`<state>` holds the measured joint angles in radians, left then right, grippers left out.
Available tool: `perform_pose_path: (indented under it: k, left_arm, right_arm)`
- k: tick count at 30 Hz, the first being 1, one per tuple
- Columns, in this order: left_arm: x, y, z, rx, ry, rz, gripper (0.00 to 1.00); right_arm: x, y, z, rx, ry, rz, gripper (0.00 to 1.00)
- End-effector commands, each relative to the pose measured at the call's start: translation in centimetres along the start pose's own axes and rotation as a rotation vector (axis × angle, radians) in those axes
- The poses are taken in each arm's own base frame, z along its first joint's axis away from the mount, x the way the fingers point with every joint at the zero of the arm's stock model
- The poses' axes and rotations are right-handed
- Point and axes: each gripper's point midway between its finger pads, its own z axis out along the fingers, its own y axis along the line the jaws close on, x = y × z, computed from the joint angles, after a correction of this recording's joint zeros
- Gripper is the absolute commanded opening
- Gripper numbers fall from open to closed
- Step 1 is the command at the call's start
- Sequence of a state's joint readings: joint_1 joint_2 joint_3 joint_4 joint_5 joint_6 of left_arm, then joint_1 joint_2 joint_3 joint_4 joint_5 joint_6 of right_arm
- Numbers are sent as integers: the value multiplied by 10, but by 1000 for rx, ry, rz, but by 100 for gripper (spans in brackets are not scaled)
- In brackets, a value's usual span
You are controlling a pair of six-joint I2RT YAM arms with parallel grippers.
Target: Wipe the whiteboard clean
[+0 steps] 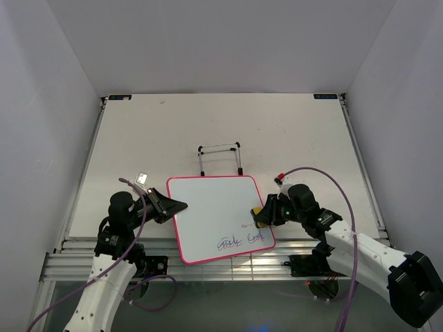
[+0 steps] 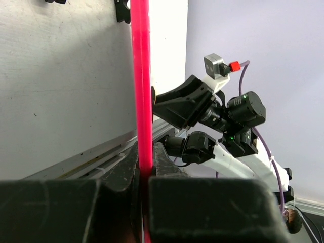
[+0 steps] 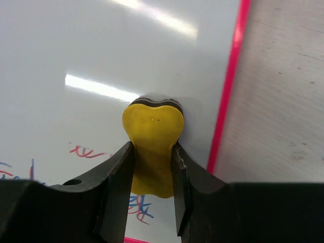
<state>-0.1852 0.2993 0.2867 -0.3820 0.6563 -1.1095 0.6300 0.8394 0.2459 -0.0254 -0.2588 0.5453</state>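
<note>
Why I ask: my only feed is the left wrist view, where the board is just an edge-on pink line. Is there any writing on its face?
Observer: Yes. The top view shows blue-red scribbles on the near right part of the whiteboard; the rest looks white.
Operator: What is the right claw holding?
Observer: The right wrist view shows the right claw shut on a yellow eraser, its tip against the board near the right frame.
Operator: Anything beyond the board?
Observer: A silver metal stand stands just past its far edge.
</note>
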Motion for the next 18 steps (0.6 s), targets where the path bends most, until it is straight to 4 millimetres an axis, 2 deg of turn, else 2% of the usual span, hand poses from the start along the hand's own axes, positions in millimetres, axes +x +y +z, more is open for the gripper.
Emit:
perform_pose_path:
  k: [1, 2, 3, 4, 7, 10, 14, 17, 18]
  left_arm:
    - [-17, -59, -9, 204, -68, 36, 0]
    - [-17, -58, -9, 203, -67, 35, 0]
    - [-17, -57, -8, 200, -66, 32, 0]
    - [-17, -57, -8, 199, -64, 32, 0]
    - [-17, -56, -7, 198, -65, 32, 0]
    - [-17, -57, -8, 200, -66, 34, 0]
    - [-17, -59, -8, 203, -60, 40, 0]
    - [-16, -60, -9, 205, -55, 45, 0]
    - [-16, -60, -9, 205, -55, 45, 0]
  right_arm:
    - [12, 45, -2, -187, 49, -18, 10]
    - [12, 51, -1, -197, 54, -20, 10]
    - [3, 61, -1, -204, 30, -36, 9]
    - [10, 72, 0, -220, 60, -61, 9]
    - [10, 99, 5, -251, 73, -99, 9]
    - [10, 110, 12, -244, 86, -120, 9]
    - [11, 95, 19, -169, 91, -131, 9]
    - [9, 57, 22, -28, 85, -125, 9]
    - [3, 44, 22, 0, 67, -93, 9]
